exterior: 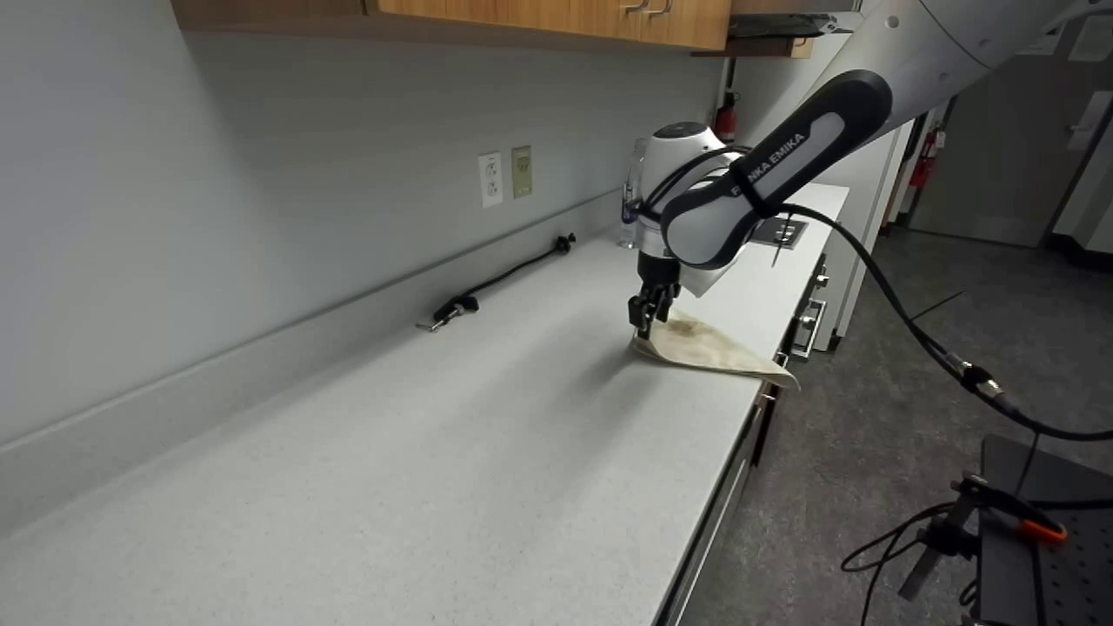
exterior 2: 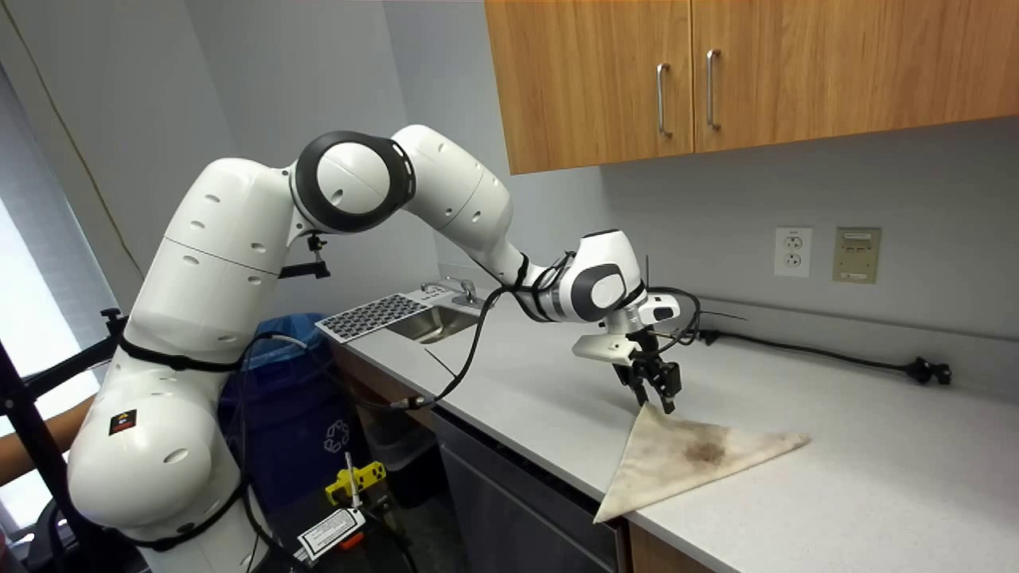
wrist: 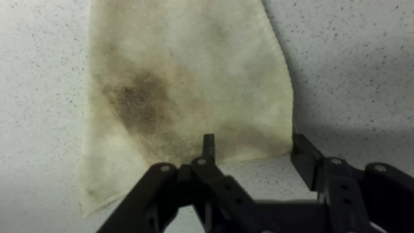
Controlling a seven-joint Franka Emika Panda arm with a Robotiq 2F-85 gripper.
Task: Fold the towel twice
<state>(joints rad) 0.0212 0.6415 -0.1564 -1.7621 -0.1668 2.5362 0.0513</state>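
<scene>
The towel (exterior: 717, 352) is a cream cloth with a dark brown blotch. It lies on the counter (exterior: 452, 452) in a roughly triangular shape in an exterior view (exterior 2: 677, 461), with one corner over the counter's front edge. In the wrist view the towel (wrist: 207, 81) has a straight left edge and a stitched right edge; a paler layer shows at its lower left. My gripper (wrist: 253, 145) is open there, with its fingertips apart at the towel's near end, one over the cloth and one beside its right corner. The gripper also shows in both exterior views (exterior: 645, 326) (exterior 2: 655, 403), low at the towel's corner.
A black cable with a clamp (exterior: 456, 309) lies along the back wall. A wooden cabinet (exterior 2: 756, 72) hangs above the counter. A sink (exterior 2: 434, 322) with a faucet is at the far end. A clear bottle (exterior: 629, 213) stands behind the arm. The counter drops off at its front edge.
</scene>
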